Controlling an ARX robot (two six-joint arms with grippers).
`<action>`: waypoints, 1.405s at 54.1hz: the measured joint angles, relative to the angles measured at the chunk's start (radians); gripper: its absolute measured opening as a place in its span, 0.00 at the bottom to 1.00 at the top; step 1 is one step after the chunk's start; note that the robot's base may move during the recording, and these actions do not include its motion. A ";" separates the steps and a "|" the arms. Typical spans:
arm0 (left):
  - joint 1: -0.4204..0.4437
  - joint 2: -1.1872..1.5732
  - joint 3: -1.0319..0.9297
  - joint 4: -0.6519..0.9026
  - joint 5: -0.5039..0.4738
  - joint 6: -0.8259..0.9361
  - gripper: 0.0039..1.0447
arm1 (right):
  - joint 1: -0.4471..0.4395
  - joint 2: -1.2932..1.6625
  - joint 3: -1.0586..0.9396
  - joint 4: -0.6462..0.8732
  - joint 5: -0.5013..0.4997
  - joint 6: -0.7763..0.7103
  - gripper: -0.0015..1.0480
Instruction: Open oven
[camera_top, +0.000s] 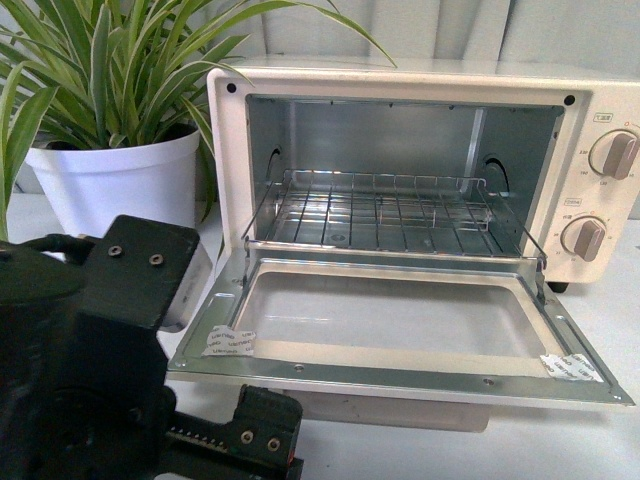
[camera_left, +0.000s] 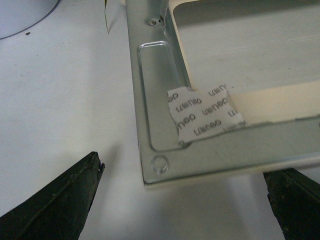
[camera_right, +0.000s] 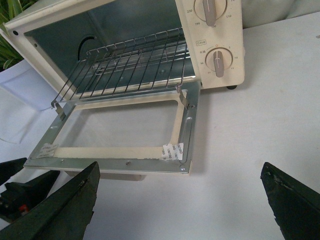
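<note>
The oven (camera_top: 400, 80) fills centre frame, door (camera_top: 400, 375) dropped flat. Left gripper (camera_left: 182, 170), at the door's corner, and right gripper (camera_right: 180, 169) both gape empty.

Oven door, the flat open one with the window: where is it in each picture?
Front view: the oven door lies folded down, low in the middle, before the wire rack.
Left wrist view: one metal corner of the oven door, close up, past the open left gripper.
Right wrist view: the whole oven door, beyond the open right gripper.
Shared landmark: the white printed sticker on that corner.
</note>
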 joint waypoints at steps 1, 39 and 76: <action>0.001 -0.020 -0.013 -0.005 0.006 0.005 0.94 | -0.001 0.000 0.000 -0.002 -0.003 -0.003 0.91; 0.155 -1.379 -0.346 -0.665 0.065 0.034 0.94 | -0.125 -0.245 -0.182 -0.003 -0.147 -0.100 0.91; 0.385 -1.548 -0.423 -0.672 0.187 0.044 0.24 | -0.040 -0.523 -0.308 0.050 0.236 -0.257 0.30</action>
